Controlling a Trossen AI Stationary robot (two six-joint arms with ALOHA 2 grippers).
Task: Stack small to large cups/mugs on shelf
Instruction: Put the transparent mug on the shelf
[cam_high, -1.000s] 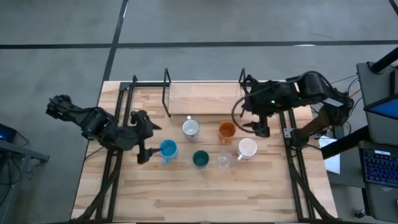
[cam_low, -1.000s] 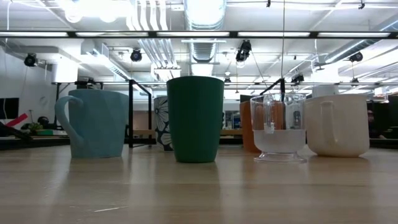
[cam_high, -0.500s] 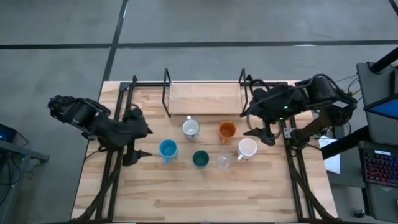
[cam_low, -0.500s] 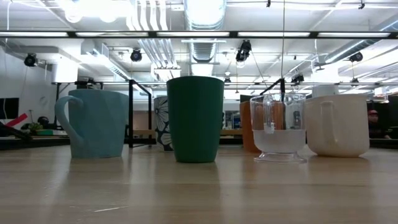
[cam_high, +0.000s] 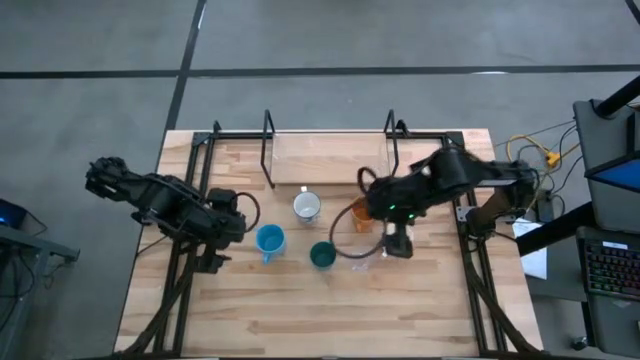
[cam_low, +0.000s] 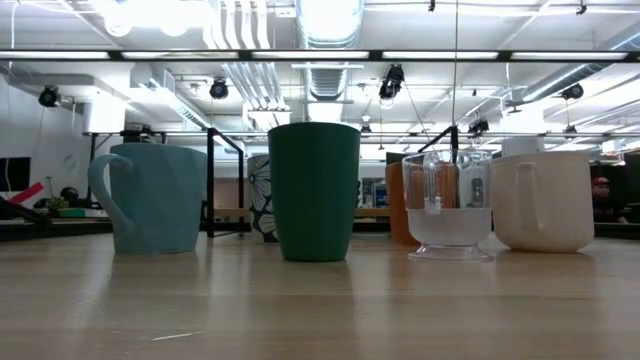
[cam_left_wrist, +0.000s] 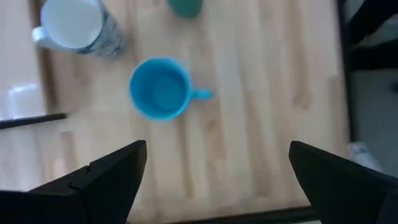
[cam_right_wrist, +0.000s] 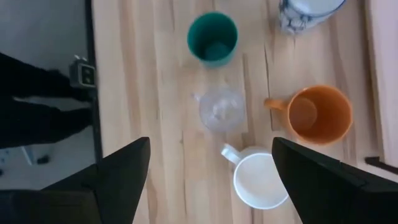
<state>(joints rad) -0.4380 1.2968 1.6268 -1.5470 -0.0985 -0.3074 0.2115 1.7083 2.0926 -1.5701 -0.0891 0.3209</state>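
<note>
Glass (cam_right_wrist: 221, 110): nearest the table's front, under my right gripper (cam_right_wrist: 211, 180), whose fingers are spread and empty (smallest cup, so a sensible first pick).
Left gripper (cam_left_wrist: 217, 180): spread wide, empty, left of the blue mug (cam_left_wrist: 159, 88).
Shelf (cam_high: 328, 158): bare, far edge.

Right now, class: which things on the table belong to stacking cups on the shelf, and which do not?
Belong:
light blue mug
green cup
clear glass
orange mug
white mug
patterned mug
shelf

Not part:
cables beside the table
</note>
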